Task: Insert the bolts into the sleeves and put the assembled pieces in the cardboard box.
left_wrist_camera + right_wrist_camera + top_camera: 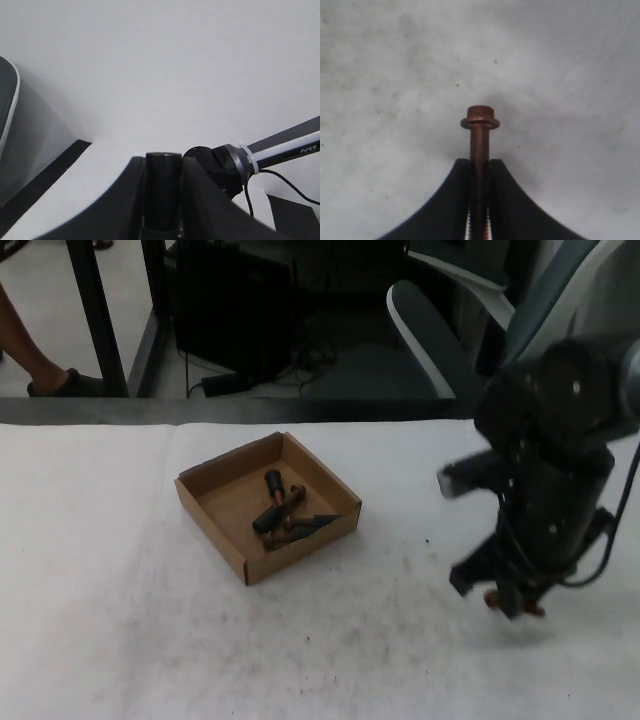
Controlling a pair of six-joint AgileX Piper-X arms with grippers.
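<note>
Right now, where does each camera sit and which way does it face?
High view: behind the arms, looking forward and down over the bench and cardboard box; the right tool shows.
Left wrist view: on the left wrist, looking along the left tool, shut on a black sleeve; another arm shows beyond.
Right wrist view: on the right wrist, looking down at the bench past the right tool, shut on a copper bolt.
Shared: high and right wrist views both show that bolt and bench.

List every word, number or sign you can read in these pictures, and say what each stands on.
One print: a small white maker's mark on an arm tube, left unquoted here.
None on the box, bolt, sleeve or bench.
</note>
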